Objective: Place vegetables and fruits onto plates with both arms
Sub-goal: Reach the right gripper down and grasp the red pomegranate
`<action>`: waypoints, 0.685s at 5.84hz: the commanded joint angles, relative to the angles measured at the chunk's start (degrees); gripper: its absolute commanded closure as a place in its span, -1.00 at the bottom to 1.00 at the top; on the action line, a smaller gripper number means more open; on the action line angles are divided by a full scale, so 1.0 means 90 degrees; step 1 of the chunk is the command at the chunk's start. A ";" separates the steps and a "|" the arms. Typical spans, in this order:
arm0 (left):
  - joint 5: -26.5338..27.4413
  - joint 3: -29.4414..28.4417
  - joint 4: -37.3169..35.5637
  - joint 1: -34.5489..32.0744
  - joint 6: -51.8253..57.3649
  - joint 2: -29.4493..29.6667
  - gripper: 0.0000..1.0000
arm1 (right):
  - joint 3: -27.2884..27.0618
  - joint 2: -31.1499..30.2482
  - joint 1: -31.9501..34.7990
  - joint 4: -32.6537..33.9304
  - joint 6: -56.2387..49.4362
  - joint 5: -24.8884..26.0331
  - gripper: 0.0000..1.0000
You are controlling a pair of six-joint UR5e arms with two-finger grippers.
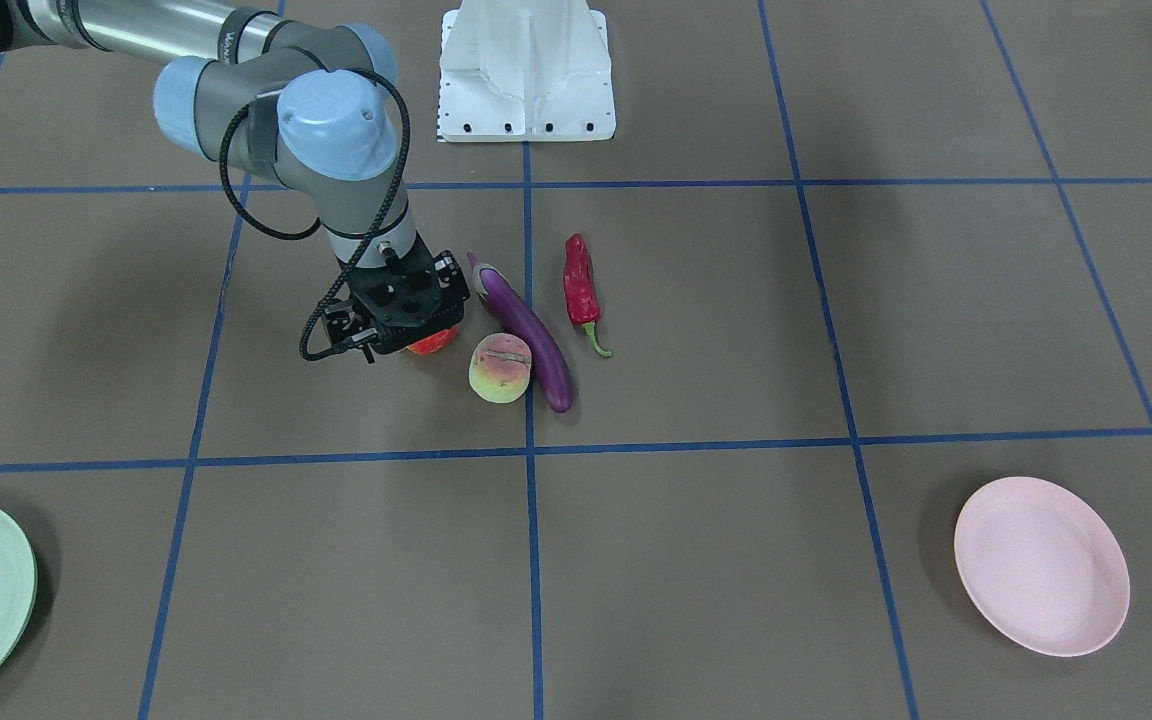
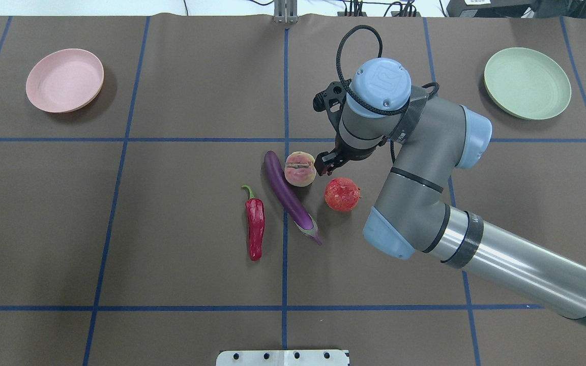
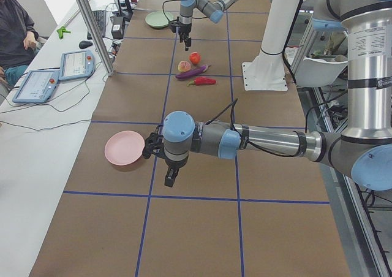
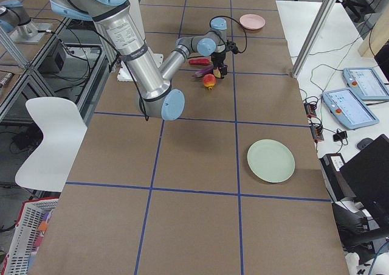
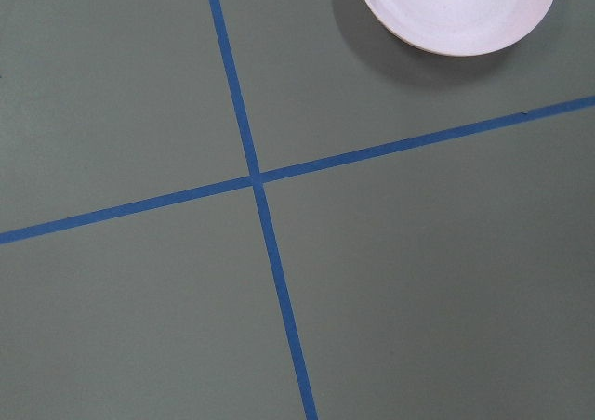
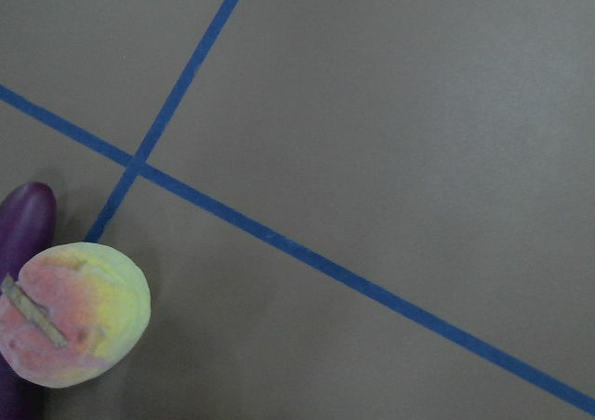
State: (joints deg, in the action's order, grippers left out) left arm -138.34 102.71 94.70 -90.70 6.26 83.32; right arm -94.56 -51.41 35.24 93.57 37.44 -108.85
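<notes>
Right claw (image 2: pixel 330 160) hangs above the middle of the desk (image 2: pixel 181 223), over bare desk beside the peach (image 2: pixel 300 169) and the pomegranate (image 2: pixel 342 194). Apart or together? Its jaws are wide apart. The peach sits just beside the eggplant (image 2: pixel 289 195), seemingly touching it. The red chili pepper (image 2: pixel 255 229) lies apart on the eggplant's other side. Left claw (image 3: pixel 170 179) hovers near the pink plate (image 2: pixel 64 80); it's wide open too. The mint green plate (image 2: pixel 527 83) sits at the far corner on the robot's right. All four pieces lie on the desk, well apart from both plates.
</notes>
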 commanded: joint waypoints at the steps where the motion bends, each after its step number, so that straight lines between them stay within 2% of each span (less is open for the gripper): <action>1: 0.0000 0.0004 0.0005 0.0000 -0.0012 0.0000 -1.00 | -0.0011 0.0106 -0.0262 0.0499 0.0068 0.0063 -0.94; 2: 0.0000 0.0004 -0.0005 0.0000 -0.0002 0.0000 -1.00 | 0.0038 0.0116 -0.0505 0.0492 0.0223 0.0363 -0.96; 4: 0.0000 0.0014 -0.0005 0.0000 -0.0002 -0.0010 -1.00 | 0.0155 0.0019 -0.0761 0.0501 0.0254 0.0569 -0.96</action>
State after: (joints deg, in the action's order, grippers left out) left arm -138.34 102.78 94.66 -90.70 6.24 83.29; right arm -93.80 -50.89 29.39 98.03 39.61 -104.91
